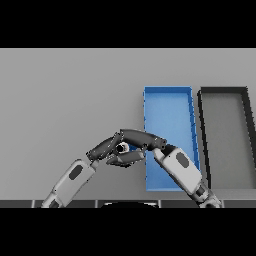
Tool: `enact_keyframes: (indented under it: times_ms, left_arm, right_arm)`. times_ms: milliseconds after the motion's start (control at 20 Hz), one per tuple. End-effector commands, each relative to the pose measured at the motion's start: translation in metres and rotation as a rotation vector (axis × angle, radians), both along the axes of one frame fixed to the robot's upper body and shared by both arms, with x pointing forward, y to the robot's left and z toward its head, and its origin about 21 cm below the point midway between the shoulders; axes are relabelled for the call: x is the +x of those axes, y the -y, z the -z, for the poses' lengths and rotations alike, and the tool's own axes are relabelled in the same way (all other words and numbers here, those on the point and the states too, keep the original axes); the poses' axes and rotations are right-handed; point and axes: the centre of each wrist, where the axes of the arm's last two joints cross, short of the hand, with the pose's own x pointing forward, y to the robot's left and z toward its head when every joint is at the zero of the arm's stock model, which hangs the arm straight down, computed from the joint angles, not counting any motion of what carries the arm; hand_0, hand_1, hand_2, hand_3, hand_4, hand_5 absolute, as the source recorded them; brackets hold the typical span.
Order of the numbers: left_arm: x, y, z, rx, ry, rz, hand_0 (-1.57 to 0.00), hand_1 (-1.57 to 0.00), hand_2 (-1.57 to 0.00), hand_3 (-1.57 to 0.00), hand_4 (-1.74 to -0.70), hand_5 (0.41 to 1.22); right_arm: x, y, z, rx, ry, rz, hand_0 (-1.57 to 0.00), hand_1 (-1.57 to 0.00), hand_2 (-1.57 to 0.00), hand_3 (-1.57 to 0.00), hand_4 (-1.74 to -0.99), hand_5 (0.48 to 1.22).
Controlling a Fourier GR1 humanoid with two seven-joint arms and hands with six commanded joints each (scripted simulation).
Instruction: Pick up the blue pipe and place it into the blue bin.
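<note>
Grey tabletop (65,95) fills the scene, plain and flat, and both arms meet just left of the bins. From the lower right, the right hand (142,139) reaches leftward with its dark fingers lying long and nearly straight over the meeting point; whether they press on anything I cannot tell. From the lower left, the left hand (107,147) comes up with its fingers bent in under the right hand's. Between the two hands a small pale round shape with a hint of blue shows, probably an end of the blue pipe (123,147), though most of it is hidden. Just to the right lies the long, open, rectangular blue bin (167,100), its left wall close to the hands, and beyond it a dark grey rectangular bin (225,130). The step in hand looks like passing the pipe from the left hand to the right. Next comes a firm hold, the left hand letting go, and a short carry rightward over the blue wall.
</note>
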Motion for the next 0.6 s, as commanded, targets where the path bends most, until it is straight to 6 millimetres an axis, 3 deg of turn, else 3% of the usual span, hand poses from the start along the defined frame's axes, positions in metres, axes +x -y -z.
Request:
enact_keyframes:
  times_ms: [0, 250, 450, 550]
  left_arm:
    - [-0.001, 0.0, 0.0, -0.007, -0.005, 0.002, -0.08, -0.07, -0.07, -0.07, -0.89, 0.664]
    - [0.002, 0.003, -0.001, -0.002, -0.063, -0.023, -0.03, -0.02, -0.02, -0.02, -0.89, 0.576]
    - [0.0, -0.002, 0.002, 0.018, -0.077, -0.044, -0.01, -0.01, -0.01, -0.01, -0.9, 0.548]
    - [-0.001, 0.003, 0.001, 0.021, -0.095, -0.041, -0.01, -0.01, 0.0, -0.01, -0.91, 0.534]
  right_arm:
    - [0.003, 0.004, 0.0, -0.002, 0.0, 0.002, -1.57, -1.57, -1.57, -1.57, -1.495, 1.218]
    - [0.005, -0.001, 0.0, 0.021, -0.024, 0.003, -1.57, -1.57, -1.57, -1.57, -1.489, 1.22]
    - [0.002, 0.005, -0.012, 0.06, -0.105, -0.002, -1.57, -1.57, -1.57, -1.57, -1.491, 1.221]
    - [0.004, 0.009, -0.026, 0.073, -0.142, -0.005, -1.57, -1.57, -1.57, -1.57, -1.581, 1.221]
